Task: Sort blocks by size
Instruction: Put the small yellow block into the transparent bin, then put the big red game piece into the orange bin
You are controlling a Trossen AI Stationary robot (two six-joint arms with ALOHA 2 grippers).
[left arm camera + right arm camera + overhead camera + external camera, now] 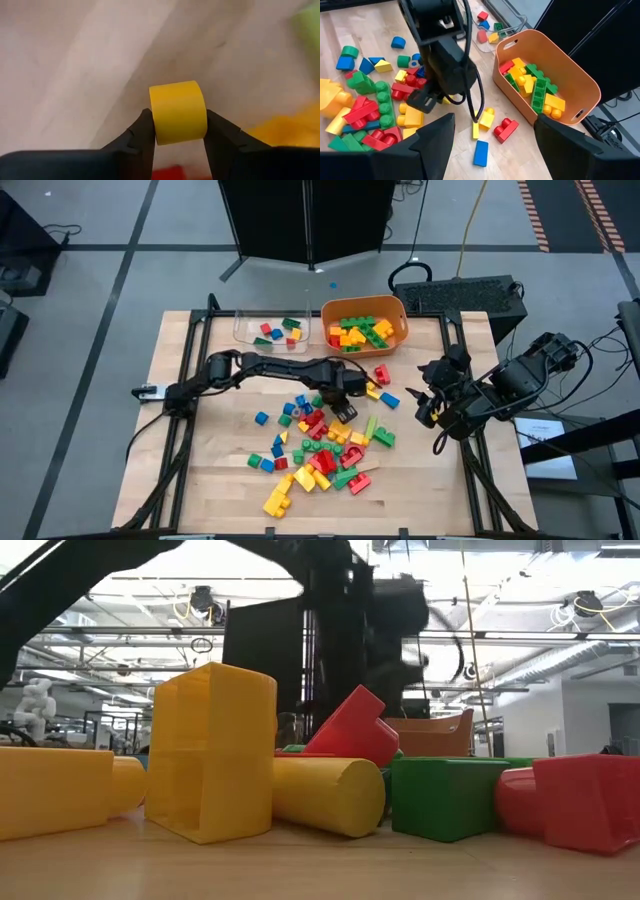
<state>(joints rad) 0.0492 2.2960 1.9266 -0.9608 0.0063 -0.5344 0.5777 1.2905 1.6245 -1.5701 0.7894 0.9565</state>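
Many red, yellow, green and blue blocks [320, 445] lie scattered on the wooden table [200, 480], and some fill the low view [330, 790]. My left gripper [345, 402] reaches down at the far edge of the pile, shut on a small yellow block [177, 111]. My right gripper [428, 405] hangs open at the table's right side, above the wood, with nothing between its fingers [435, 135]. My left gripper pinches the small yellow block by two opposite sides [156, 120] between its two fingers. The fingers point steeply down at it from above. The block's rounded end sticks out past the fingertips, and it looks lifted clear of the table.
An orange tub [398, 330] with yellow, green and red blocks stands at the far edge, right of centre. A clear plastic tray [245, 330] with a few small blocks stands to its left. Bare wood lies along the left side [190, 440] and the right side [440, 470].
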